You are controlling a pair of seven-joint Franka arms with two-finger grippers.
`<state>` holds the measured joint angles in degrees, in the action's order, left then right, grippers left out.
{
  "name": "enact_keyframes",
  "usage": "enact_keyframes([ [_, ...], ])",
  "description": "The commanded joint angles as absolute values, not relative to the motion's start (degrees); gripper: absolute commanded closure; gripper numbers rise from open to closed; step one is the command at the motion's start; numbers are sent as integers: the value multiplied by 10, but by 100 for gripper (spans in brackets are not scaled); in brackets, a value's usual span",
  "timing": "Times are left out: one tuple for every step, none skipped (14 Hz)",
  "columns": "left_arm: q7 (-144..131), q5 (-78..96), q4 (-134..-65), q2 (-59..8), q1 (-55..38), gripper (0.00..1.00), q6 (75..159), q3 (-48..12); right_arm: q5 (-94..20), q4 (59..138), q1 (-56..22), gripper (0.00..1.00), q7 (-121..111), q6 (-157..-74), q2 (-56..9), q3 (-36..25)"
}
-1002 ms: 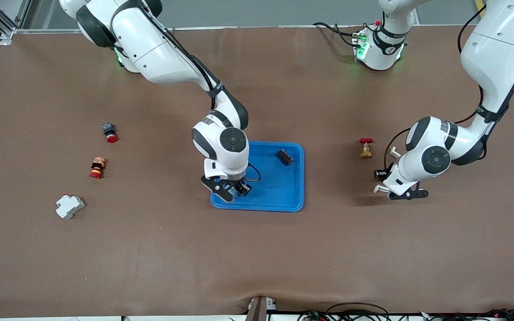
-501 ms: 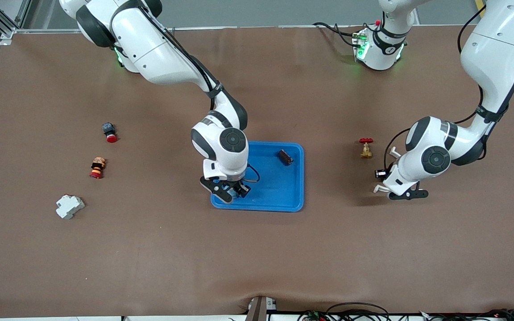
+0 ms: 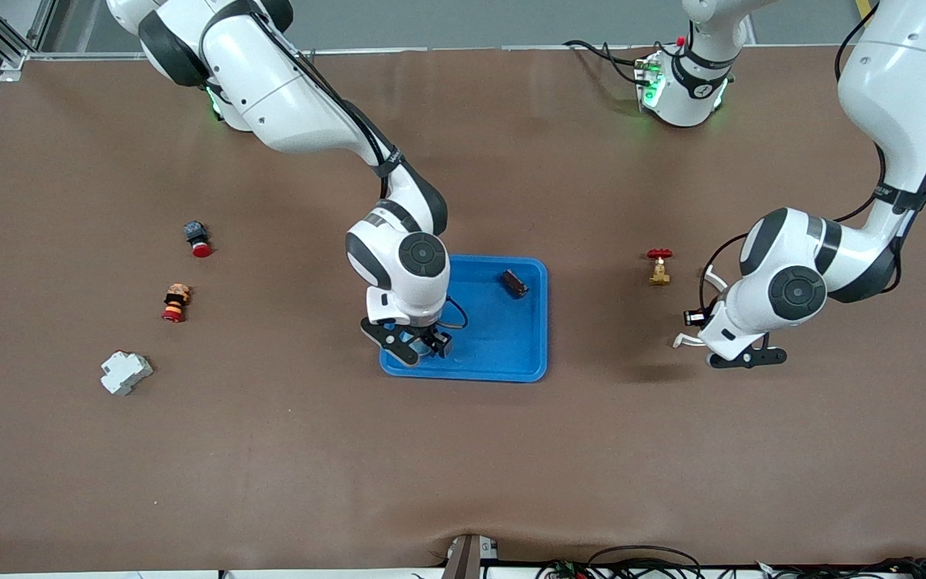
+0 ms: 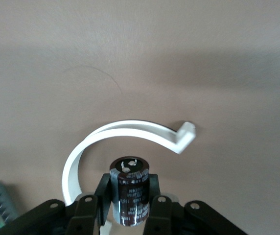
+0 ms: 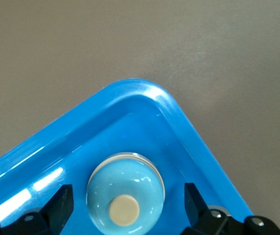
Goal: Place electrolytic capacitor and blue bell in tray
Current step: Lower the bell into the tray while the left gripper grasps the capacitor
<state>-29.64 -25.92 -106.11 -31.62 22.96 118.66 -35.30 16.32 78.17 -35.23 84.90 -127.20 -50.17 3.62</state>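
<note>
The bright blue tray [image 3: 503, 338] lies mid-table. My right gripper [image 3: 419, 346] is low over the tray corner nearest the front camera, toward the right arm's end. In the right wrist view the gripper [image 5: 125, 200] is open. The light blue bell [image 5: 125, 193] with its cream button sits on the tray floor near the rim [image 5: 145, 90], between the fingertips [image 5: 61, 200] with a gap on each side. My left gripper [image 3: 692, 322] hovers over a curved white hook on the table toward the left arm's end. It [image 4: 129, 196] is shut on the dark electrolytic capacitor [image 4: 129, 188].
A small dark brown part [image 3: 514, 283] lies in the tray's corner farthest from the camera. A brass valve with a red handle [image 3: 659, 267] stands near the left gripper. A red-capped button [image 3: 198, 238], an orange-red part [image 3: 176, 302] and a white block [image 3: 125, 372] lie toward the right arm's end.
The left arm has shifted slightly toward its own end of the table with the capacitor. The right gripper has stayed over the tray corner.
</note>
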Motion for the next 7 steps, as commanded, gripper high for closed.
enact_keyframes([
  [-357, -262, -989, -315, 202, 100, 1101, -381, 174, 773, -352, 0, 853, -1239, -490, 42],
  [-370, -242, -966, -319, 184, 100, 1090, -381, 174, 772, -350, 0, 850, -1231, -488, 45],
  [-388, -222, -953, -319, 170, 100, 1086, -381, 173, 765, -348, 0, 840, -1219, -482, 47],
  [-417, -216, -947, -319, 158, 100, 1086, -381, 168, 754, -347, 0, 829, -1204, -478, 48],
  [-451, -216, -934, -320, 143, 100, 1086, -381, 150, 743, -341, 0, 814, -1188, -477, 51],
  [-477, -212, -922, -323, 122, 100, 1086, -381, 130, 730, -336, 0, 790, -1174, -476, 51],
  [-504, -200, -911, -323, 106, 100, 1086, -381, 119, 718, -328, 0, 761, -1154, -473, 51],
])
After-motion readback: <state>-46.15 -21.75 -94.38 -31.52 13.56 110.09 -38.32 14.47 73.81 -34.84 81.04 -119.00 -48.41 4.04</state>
